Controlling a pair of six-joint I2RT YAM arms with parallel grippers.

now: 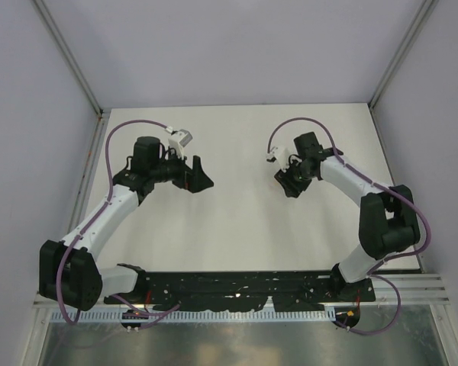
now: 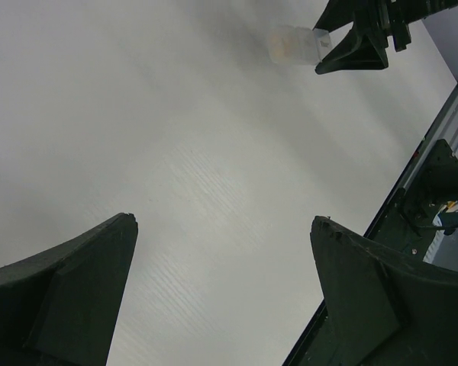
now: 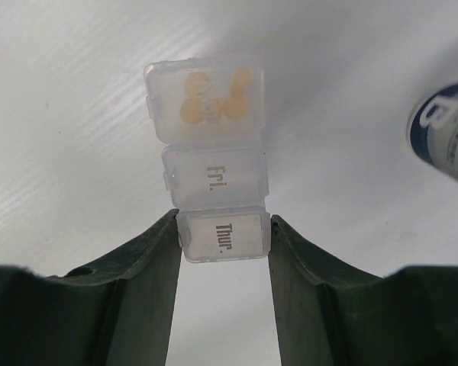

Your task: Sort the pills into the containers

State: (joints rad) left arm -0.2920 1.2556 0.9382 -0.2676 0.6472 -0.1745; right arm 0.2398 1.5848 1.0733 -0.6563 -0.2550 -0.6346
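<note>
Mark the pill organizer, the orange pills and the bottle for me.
pill organizer (image 3: 217, 181): right wrist view, on the lid marked Fri.
orange pills (image 3: 192, 111): right wrist view, on a pill in the far compartment.
bottle (image 3: 449, 131): right wrist view, on its blue and white side.

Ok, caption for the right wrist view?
Right gripper shut on the Thur. end of a clear pill organizer; orange pills in its far compartment.
</note>
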